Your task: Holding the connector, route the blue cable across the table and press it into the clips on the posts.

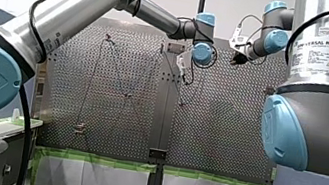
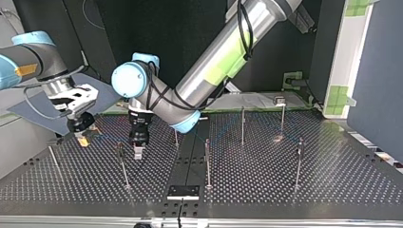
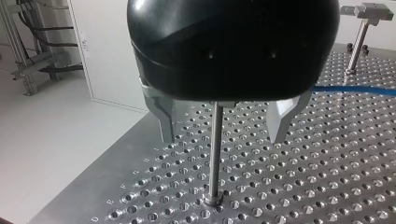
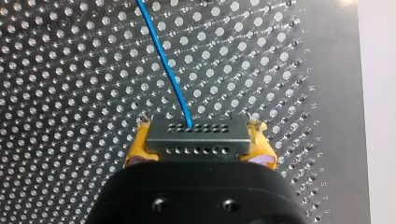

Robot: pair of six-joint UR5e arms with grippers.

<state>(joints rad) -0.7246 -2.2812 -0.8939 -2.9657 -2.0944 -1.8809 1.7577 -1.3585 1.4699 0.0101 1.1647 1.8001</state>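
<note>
My right gripper (image 4: 200, 130) is shut with its yellow pads (image 4: 136, 147) on a grey connector (image 4: 196, 136). The blue cable (image 4: 163, 60) leaves the connector's face and runs away over the perforated plate. My left gripper (image 3: 222, 138) hangs open, its metal fingers (image 3: 166, 122) on either side of a thin steel post (image 3: 215, 154), not touching it. The blue cable (image 3: 357, 89) passes behind that gripper. At the top view's left my right gripper (image 2: 83, 135) hovers low over the plate, with my left gripper (image 2: 138, 150) just beside it near a post (image 2: 123, 166).
Several thin posts stand on the perforated table (image 2: 332, 180), among them ones in the middle (image 2: 207, 161) and at the top view's right (image 2: 298, 161). A clip-topped post (image 3: 368, 13) stands beyond my left gripper. A black plate (image 2: 183, 191) lies at the near edge.
</note>
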